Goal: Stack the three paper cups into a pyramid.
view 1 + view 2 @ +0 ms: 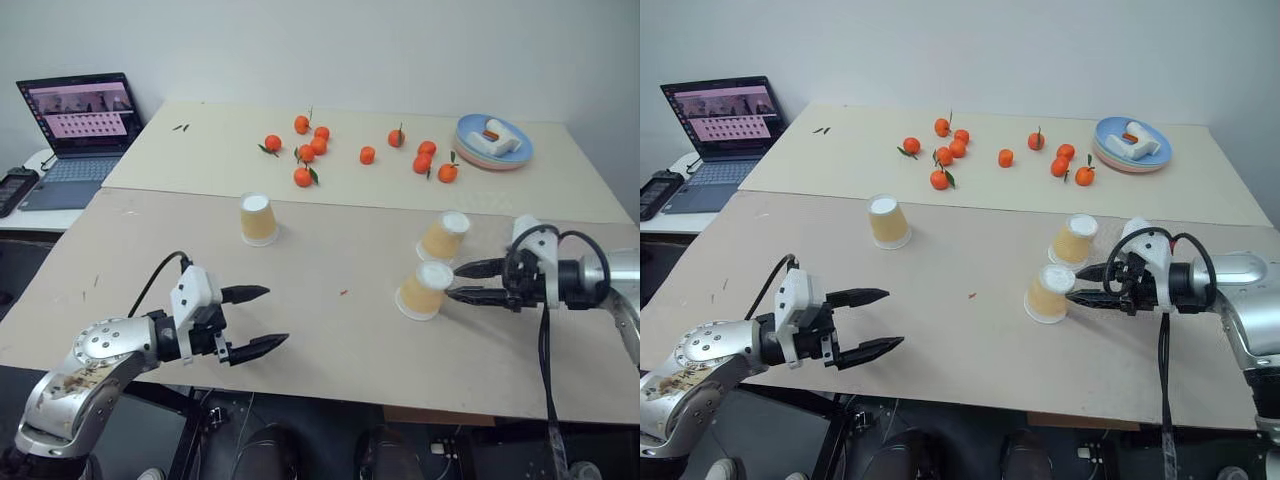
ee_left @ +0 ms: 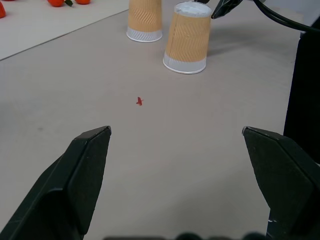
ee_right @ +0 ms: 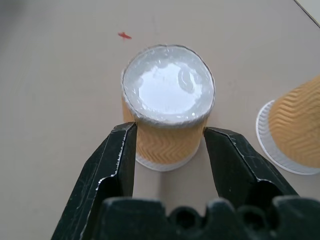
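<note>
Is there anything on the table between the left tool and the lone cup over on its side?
Nothing visible. Bare table lies between the open left tool and the lone cup; the tangerines sit farther back.

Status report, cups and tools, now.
Left tool open, empty. Right tool partly open, just short of nearest tan paper cup. Three cups inverted, unstacked. Nothing in the way.

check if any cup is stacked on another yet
No, all three cups stand upside down apart on the table, none on top of another.
</note>
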You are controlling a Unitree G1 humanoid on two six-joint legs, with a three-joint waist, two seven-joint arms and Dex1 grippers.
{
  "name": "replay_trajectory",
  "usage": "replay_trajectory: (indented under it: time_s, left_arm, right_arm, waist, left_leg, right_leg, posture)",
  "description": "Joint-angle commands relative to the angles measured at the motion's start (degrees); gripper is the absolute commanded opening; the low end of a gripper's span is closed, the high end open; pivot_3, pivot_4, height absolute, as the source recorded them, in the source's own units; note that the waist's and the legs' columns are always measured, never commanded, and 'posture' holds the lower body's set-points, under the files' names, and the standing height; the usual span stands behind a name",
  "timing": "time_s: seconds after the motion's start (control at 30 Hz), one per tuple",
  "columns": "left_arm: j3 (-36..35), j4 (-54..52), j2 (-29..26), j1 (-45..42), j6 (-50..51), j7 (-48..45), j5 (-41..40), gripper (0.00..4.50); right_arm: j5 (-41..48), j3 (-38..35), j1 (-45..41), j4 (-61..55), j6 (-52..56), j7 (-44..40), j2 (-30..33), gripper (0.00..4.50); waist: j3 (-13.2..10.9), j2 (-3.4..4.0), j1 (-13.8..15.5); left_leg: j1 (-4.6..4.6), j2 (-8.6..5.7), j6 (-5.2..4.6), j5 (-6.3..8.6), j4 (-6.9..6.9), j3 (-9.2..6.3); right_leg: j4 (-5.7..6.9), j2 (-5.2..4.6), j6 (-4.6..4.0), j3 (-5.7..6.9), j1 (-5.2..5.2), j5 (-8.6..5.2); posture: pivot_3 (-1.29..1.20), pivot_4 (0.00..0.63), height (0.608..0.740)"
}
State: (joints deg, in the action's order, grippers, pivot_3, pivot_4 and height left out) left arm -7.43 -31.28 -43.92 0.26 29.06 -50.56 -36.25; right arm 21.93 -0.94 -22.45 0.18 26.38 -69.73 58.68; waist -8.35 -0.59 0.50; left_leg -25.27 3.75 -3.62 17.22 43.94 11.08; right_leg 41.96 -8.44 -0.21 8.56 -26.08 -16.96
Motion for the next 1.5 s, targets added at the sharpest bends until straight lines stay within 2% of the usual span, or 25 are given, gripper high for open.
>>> replay_trajectory:
  time_s: [0.03,0.17,0.27,0.37,0.4,0.67,0.8,1.23,1.5]
  left_arm:
    - [-1.84,-3.0,0.23,0.25,0.65,1.31,-1.64,4.5]
    - [-2.31,-4.0,-0.23,1.32,1.15,1.8,-1.77,4.5]
    - [-2.33,-3.98,-0.23,1.45,1.15,2.0,-1.85,4.5]
    - [-2.3,-3.91,-0.28,1.66,1.06,2.02,-1.89,4.5]
    - [-2.2,-3.89,-0.3,1.76,1.0,2.03,-1.83,4.5]
    - [-1.93,-3.65,-0.13,1.65,0.81,2.08,-1.82,4.5]
    - [-1.9,-3.54,-0.03,1.31,0.86,2.38,-1.76,4.5]
    - [-2.01,-3.52,0.3,1.39,0.72,3.39,-1.37,4.5]
    - [-2.49,-4.24,0.24,2.54,0.66,4.32,-1.34,4.5]
  right_arm:
    - [-1.66,-0.32,-2.17,1.24,-3.15,-0.26,-0.53,2.56]
    - [-0.08,-1.71,-4.07,0.74,-1.8,-0.98,-0.93,2.56]
    - [1.41,-1.97,-4.33,-0.15,0.47,-1.72,-0.77,3.26]
    - [1.85,-1.74,-3.51,-1.2,1.34,-2.66,-0.35,4.31]
    - [1.59,-1.62,-3.01,-1.21,1.06,-2.94,-0.08,4.45]
    - [0.2,-0.83,-0.56,-0.1,0.69,-4.55,0.98,4.45]
    - [-1.81,1.74,-1.6,-0.49,-0.94,-3.46,-1.5,4.45]
    - [-4.96,6.23,-12.16,4.83,-2.45,-2.62,-10.12,4.45]
    - [-5.58,6.58,-13.11,5.94,-2.55,-3.51,-10.77,4.45]
  waist:
    - [0.0,0.0,-0.07]
    - [0.0,0.0,-0.26]
    - [0.0,0.0,-0.41]
    - [0.0,0.0,-0.42]
    - [0.0,0.0,-0.39]
    - [0.0,0.0,-0.39]
    - [0.0,0.0,-0.53]
    - [0.0,0.0,-1.15]
    - [0.0,0.0,-1.12]
  left_leg:
    - [0.0,0.01,0.0,0.0,0.01,0.0]
    - [0.03,0.03,0.0,0.0,0.04,0.0]
    - [0.03,0.04,0.0,0.0,0.04,0.0]
    - [0.03,0.03,0.0,0.0,0.03,-0.01]
    - [0.03,0.02,0.0,0.0,0.03,-0.01]
    - [0.03,0.03,0.0,0.0,0.04,-0.01]
    - [0.03,0.03,0.0,0.0,0.04,0.0]
    - [0.03,0.02,0.0,0.0,0.05,0.0]
    - [0.03,0.0,0.0,0.0,0.04,0.0]
  right_leg:
    - [0.01,0.0,0.0,0.0,0.0,0.0]
    - [0.06,0.0,0.0,-0.04,0.0,0.0]
    - [0.06,0.01,0.0,-0.03,0.0,0.0]
    - [0.05,0.01,0.0,-0.02,0.01,0.0]
    - [0.05,0.0,0.0,-0.03,0.01,0.0]
    - [0.06,0.01,-0.01,-0.02,0.02,0.01]
    - [0.06,0.01,-0.01,-0.02,0.02,0.01]
    - [0.07,0.01,-0.01,-0.01,0.02,0.01]
    - [0.07,0.01,-0.01,0.0,0.02,0.01]
  posture:
    - [0.0,0.15,0.68]
    - [0.0,0.15,0.68]
    - [0.0,0.15,0.68]
    - [0.0,0.15,0.68]
    - [0.0,0.15,0.68]
    - [0.0,0.15,0.68]
    - [0.0,0.15,0.68]
    - [0.0,0.15,0.68]
    - [0.0,0.15,0.68]
